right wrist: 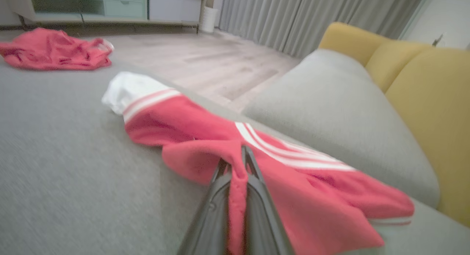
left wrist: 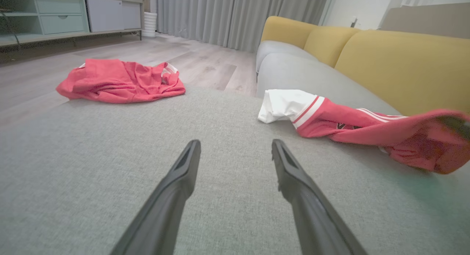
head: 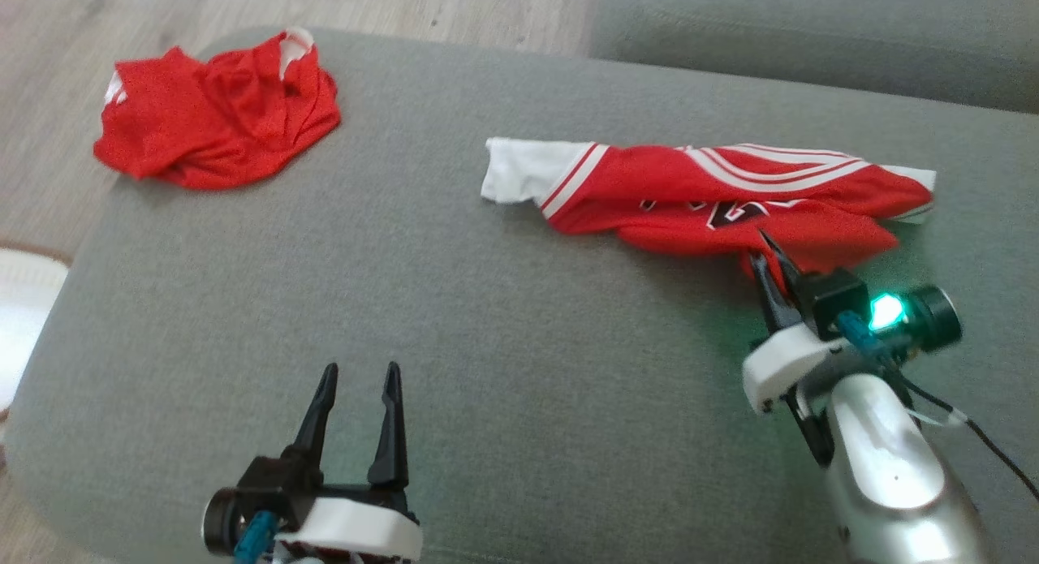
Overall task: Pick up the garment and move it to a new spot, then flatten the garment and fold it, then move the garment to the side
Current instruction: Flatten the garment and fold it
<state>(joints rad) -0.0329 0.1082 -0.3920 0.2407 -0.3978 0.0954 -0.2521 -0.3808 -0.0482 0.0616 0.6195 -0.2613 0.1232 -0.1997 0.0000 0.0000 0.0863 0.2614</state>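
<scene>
A red garment with white stripes and a white end lies stretched across the right part of the grey cushion. My right gripper is shut on the garment's near red edge; in the right wrist view red cloth is pinched between the two dark fingers. The same garment shows at the right of the left wrist view, its right end lifted. My left gripper stands open over bare cushion at the lower left, holding nothing, fingers well apart.
A second red garment lies crumpled at the cushion's far left corner. Behind are another grey seat and yellow backrests. Wooden floor lies beyond the left edge, with a cabinet and curtains further off.
</scene>
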